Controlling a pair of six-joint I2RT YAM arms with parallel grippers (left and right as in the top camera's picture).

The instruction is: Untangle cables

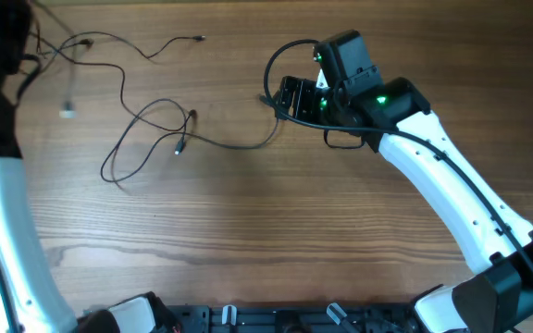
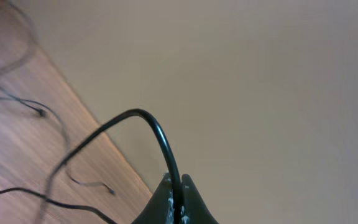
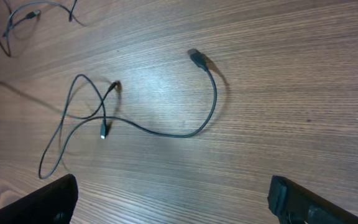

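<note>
Two thin black cables lie on the wooden table. One long strand (image 1: 123, 51) runs from the far left corner to a plug end at the back. A looped cable (image 1: 146, 139) with small plug ends lies left of centre, and its tail runs right to a plug (image 3: 195, 58) near my right gripper. My right gripper (image 1: 294, 97) is open and empty above the table, its fingers apart (image 3: 173, 196), with the loop (image 3: 82, 118) ahead of it. My left gripper (image 2: 176, 196) is shut on a black cable (image 2: 157, 134) that arcs upward from its fingers.
A plug end of the held cable hangs in the air at the left. The table's far edge (image 2: 104, 134) meets a beige wall. The thick black arm cable (image 1: 280, 60) loops beside the right wrist. The arm bases stand along the front edge.
</note>
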